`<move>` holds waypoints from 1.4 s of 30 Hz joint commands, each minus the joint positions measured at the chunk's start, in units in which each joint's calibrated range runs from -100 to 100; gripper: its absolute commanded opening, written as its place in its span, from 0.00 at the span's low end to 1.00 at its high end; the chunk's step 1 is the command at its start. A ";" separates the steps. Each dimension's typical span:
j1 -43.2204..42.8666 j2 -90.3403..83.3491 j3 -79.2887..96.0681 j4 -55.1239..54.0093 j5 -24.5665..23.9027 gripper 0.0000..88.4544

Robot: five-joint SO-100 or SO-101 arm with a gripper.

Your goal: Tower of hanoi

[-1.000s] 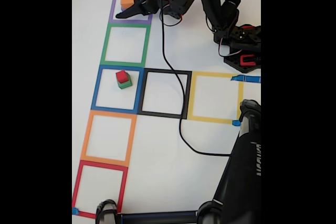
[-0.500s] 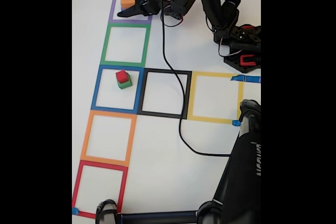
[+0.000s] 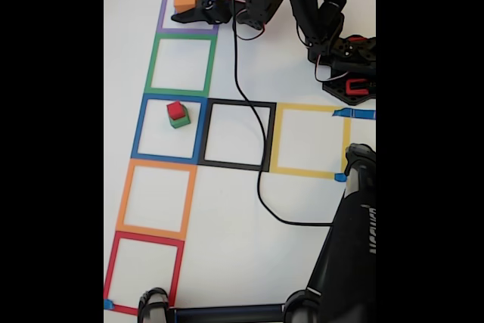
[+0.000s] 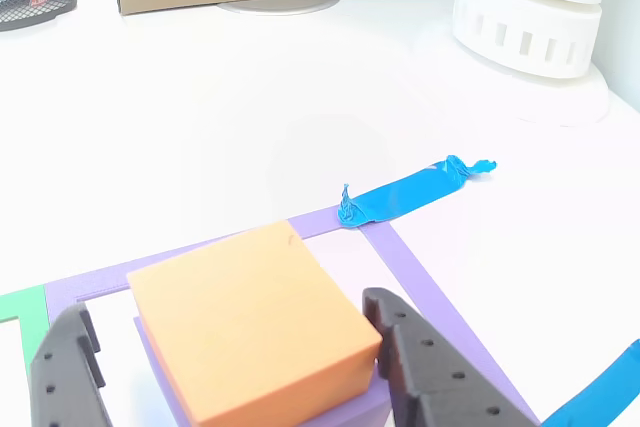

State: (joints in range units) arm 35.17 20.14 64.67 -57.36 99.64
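Orange block (image 4: 250, 332) sits on a purple block (image 4: 345, 415) inside the purple tape square (image 4: 420, 282) at the far left of the fixed view, with the hand (image 4: 240, 372) spread wide, one finger (image 4: 430, 372) at either flank and nothing gripped yet. It looks like a light, stiff, matte cube with crisp edges, likely foam or painted wood, best pinched across its two flat side faces. Red block (image 3: 175, 110) rests on green block (image 3: 181, 121) in the blue square on the smooth white tabletop (image 3: 242, 225).

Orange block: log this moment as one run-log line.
orange block on purple block, purple square | jaws open, straddling it | red block on green block, blue square
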 commanded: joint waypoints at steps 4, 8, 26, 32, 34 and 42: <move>-0.46 -0.55 0.60 -1.43 0.36 0.31; -0.65 -0.64 1.05 -1.83 0.36 0.30; -1.71 -0.72 1.87 -2.81 0.36 0.23; -1.90 -0.88 1.96 -2.89 0.36 0.22; -1.99 -1.20 2.14 -2.81 0.36 0.21; -2.76 -2.49 3.96 -2.40 0.36 0.20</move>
State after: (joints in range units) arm 32.94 20.14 68.04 -58.97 99.64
